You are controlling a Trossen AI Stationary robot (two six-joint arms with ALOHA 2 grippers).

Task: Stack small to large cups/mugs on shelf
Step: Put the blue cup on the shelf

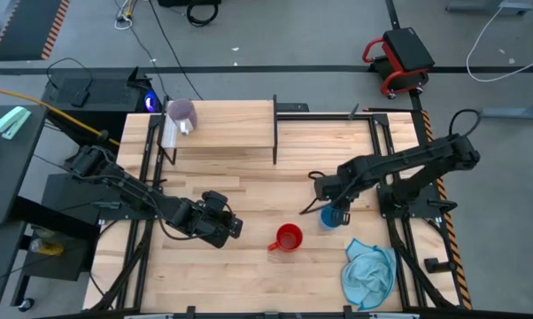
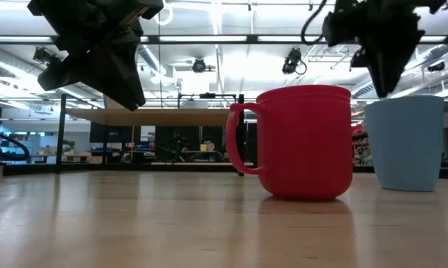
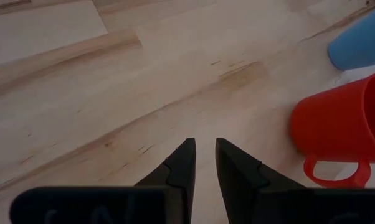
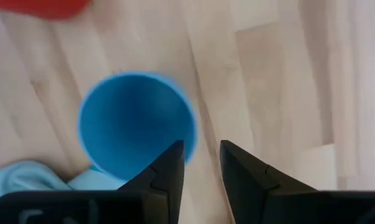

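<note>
Cups: purple cup stands on the shelf by its white-strip end; red cup and blue cup stand on the tabletop. Right gripper hovers over the blue cup's rim, jaws narrowly parted, grasping nothing. Left gripper hangs near the red cup, likewise.
</note>
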